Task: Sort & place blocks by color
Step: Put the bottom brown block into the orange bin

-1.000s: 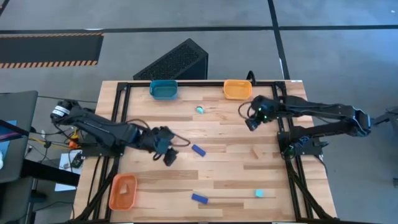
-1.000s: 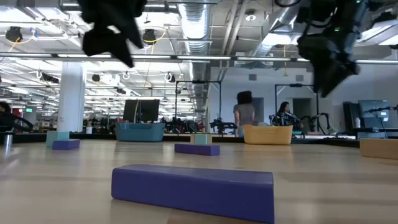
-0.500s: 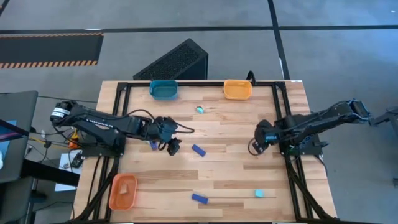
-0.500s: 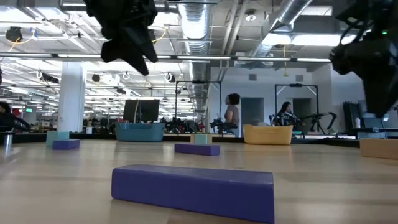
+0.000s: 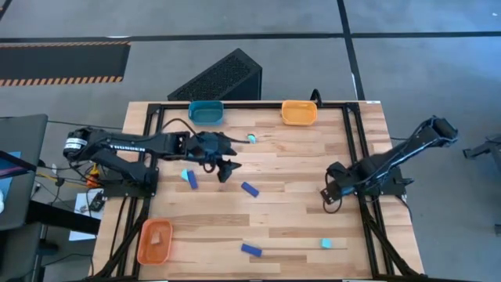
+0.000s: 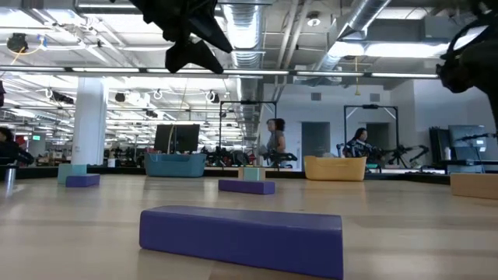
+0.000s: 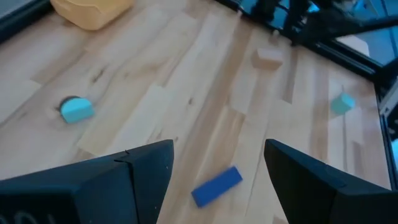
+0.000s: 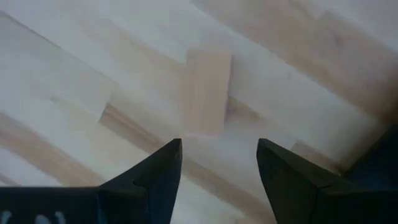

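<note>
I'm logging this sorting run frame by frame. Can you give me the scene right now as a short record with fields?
left claw: open, empty, above the table near the teal tray
right claw: open, low over a tan block at the table's right side
blue blocks loose: three, one at
cyan blocks loose: three, one at
orange tray: holds one tan block
yellow tray: nothing seen in it

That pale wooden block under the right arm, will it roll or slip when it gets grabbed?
The tan block lies flat with straight sides, so it probably won't roll. It looks rigid and likely light. Smooth wood on the smooth table could skid if nudged off-centre; the right gripper has open jaws roughly straddling it.
</note>
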